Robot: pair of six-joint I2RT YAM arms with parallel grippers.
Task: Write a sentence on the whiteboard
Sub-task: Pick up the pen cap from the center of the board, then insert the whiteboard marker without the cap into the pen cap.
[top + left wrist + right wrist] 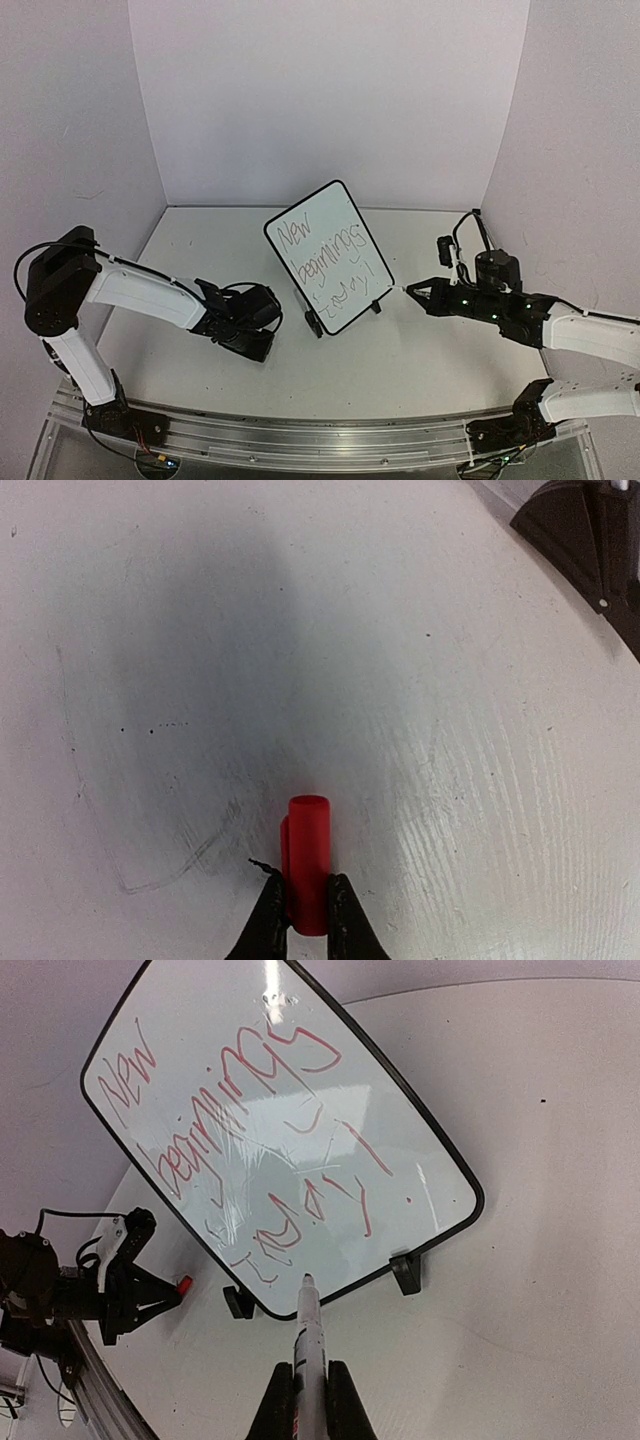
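Whiteboard (327, 205): small white rectangle with a thin black frame and rounded corners. It stands at mid surface (430, 360) between the two arms, on two small black feet (406, 1273). It leans back, and in the top view it is turned so that one corner points away.

Sentence (245, 1110): thin handwritten marker strokes in three slanted lines, "New" / "beginnings" / "today!". It reads red from the right wrist and dark from above. The third line is cramped and untidy, and glare streaks cross the middle of the board.

Left claw (308, 910): low over the surface to the left of the board, well apart from it. Its fingers are closed on a short red cap (308, 845), which sticks out past the tips.

Right claw (310, 1392): to the right of the board, clamped on a pale marker (309, 1335). The marker's dark tip points at the board's lower frame edge. Cannot tell whether the tip touches the frame.
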